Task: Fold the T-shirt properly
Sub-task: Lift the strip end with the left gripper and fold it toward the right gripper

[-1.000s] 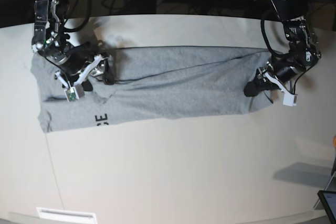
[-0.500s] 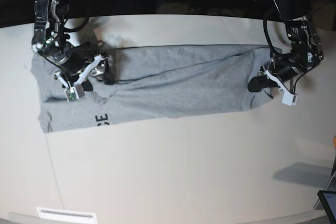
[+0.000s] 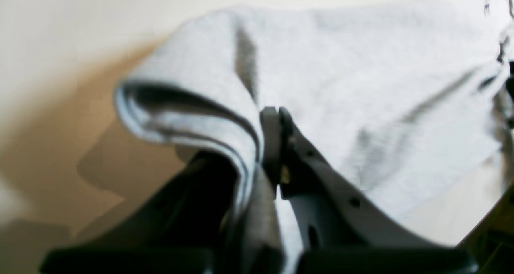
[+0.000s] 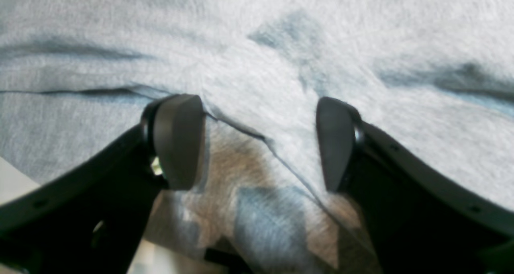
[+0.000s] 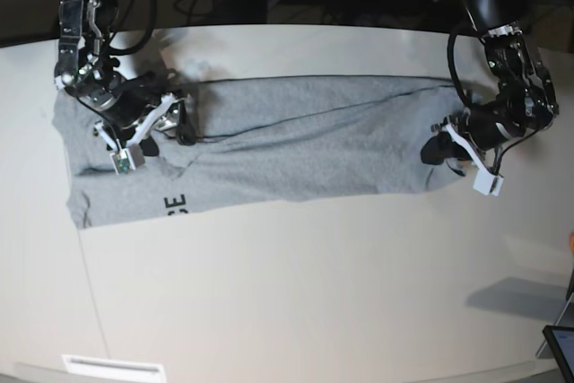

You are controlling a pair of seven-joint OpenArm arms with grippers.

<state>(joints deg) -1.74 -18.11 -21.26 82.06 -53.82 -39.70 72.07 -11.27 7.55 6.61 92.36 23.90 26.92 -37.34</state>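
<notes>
In the left wrist view, our left gripper [image 3: 276, 117] is pinching a bunched edge of the grey T-shirt [image 3: 361, 77].

In the right wrist view, our right gripper [image 4: 257, 141] is standing wide, pads hovering above the cloth.

In the base view, the shirt is lying across the table [image 5: 296, 293]; our left gripper has closed since a second ago and lifted the hem slightly.

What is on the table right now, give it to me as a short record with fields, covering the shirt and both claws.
garment: T-shirt, grey, spread lengthwise across the table
lettering: black letters showing near its lower left edge in the base view
left claw: shut, pinching a folded shirt edge
right claw: open, jaws apart, hovering over the shirt, gripping nothing
fold: not finished
</notes>
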